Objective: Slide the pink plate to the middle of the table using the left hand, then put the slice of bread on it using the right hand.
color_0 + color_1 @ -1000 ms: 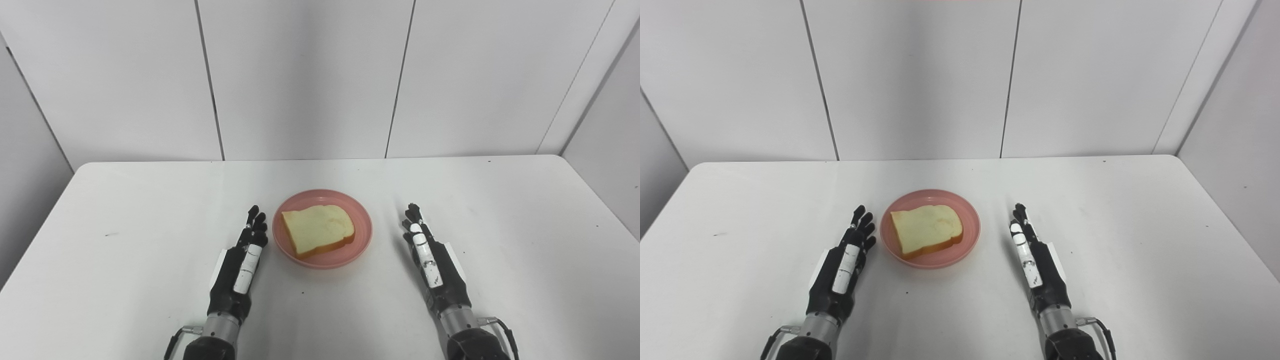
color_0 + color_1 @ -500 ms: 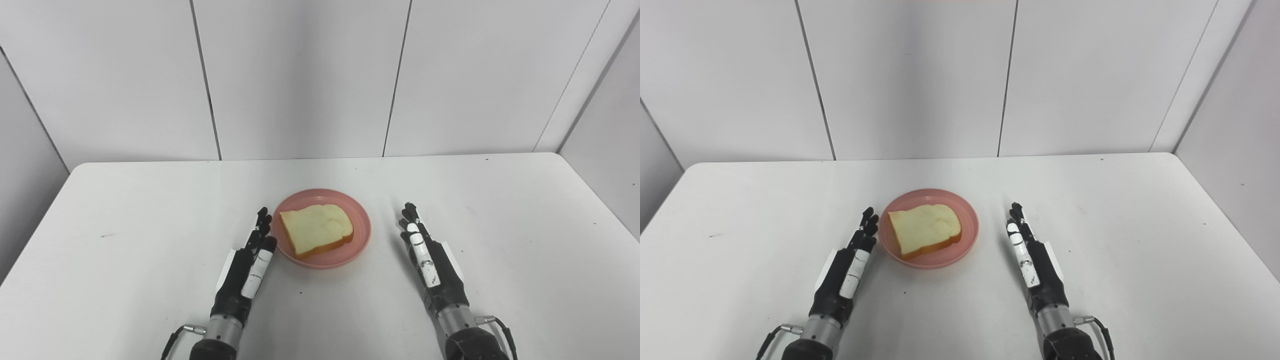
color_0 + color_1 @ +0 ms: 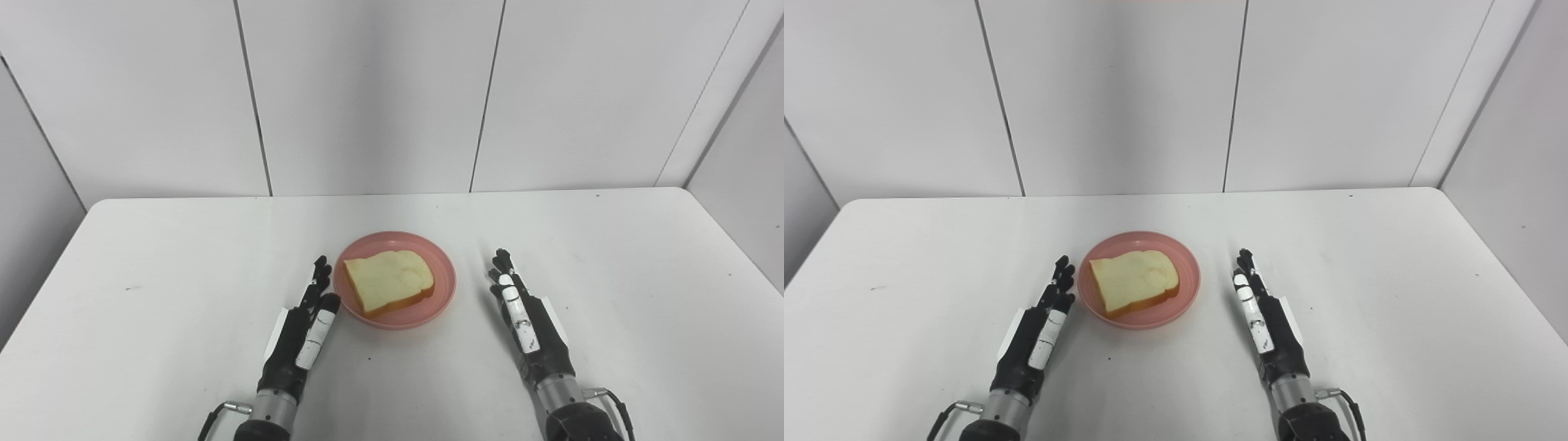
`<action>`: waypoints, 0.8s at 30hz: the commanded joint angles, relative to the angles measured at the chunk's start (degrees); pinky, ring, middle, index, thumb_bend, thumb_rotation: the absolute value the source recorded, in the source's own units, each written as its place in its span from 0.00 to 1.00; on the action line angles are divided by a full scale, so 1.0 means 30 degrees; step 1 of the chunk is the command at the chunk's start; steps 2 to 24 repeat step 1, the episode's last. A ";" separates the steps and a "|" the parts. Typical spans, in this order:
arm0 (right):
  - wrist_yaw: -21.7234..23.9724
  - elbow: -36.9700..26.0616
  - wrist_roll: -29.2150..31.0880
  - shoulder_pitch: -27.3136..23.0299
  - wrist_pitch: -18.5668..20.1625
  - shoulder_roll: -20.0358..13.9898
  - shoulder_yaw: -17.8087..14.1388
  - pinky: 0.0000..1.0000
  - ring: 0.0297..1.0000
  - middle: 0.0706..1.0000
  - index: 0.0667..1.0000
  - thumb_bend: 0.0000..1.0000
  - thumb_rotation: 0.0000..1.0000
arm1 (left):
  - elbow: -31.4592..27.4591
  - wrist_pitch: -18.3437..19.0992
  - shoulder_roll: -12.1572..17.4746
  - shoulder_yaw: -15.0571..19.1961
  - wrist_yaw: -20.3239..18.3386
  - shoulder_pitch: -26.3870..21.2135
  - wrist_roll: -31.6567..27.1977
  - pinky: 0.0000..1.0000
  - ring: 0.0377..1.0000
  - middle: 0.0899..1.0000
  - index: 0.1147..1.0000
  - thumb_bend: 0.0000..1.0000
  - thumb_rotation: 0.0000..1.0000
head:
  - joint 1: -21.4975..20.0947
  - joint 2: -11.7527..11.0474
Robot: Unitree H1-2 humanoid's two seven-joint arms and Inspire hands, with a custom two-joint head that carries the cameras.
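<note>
White wall panels with dark vertical seams close off the back and sides of a plain white worktop (image 3: pixel 153 257) with rounded far corners and a few small dark specks.

From the left eye view, a round pink plastic plate (image 3: pixel 445 288) sits midway between the left and right edges, nearer the back, with a pale, brown-crusted slice of bread (image 3: pixel 388 283) already lying flat on it. The left robot hand (image 3: pixel 304 323) lies just beside the plate's left rim, fingers extended and empty. A careless nudge from it could, I judge, push the plate off centre or tip the rim.

From the right eye view, the right robot hand (image 3: pixel 1265 318) rests apart from the plate's right rim, fingers straight, close together, holding nothing. The task looks finished; a sweep inward by either arm could drag the bread off.
</note>
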 commanded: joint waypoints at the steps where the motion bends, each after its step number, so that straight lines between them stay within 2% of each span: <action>1: 0.0128 -0.0324 0.0012 0.0151 0.0257 -0.0052 0.0143 0.97 0.97 1.00 1.00 0.39 1.00 | 0.0378 -0.0307 -0.0054 -0.0036 -0.0161 0.0052 -0.0189 0.97 1.00 1.00 1.00 0.86 1.00 | 0.0004 0.0048; 24: 0.0128 -0.0324 0.0012 0.0151 0.0257 -0.0052 0.0143 0.97 0.97 1.00 1.00 0.39 1.00 | 0.0378 -0.0307 -0.0054 -0.0036 -0.0161 0.0052 -0.0189 0.97 1.00 1.00 1.00 0.86 1.00 | 0.0004 0.0048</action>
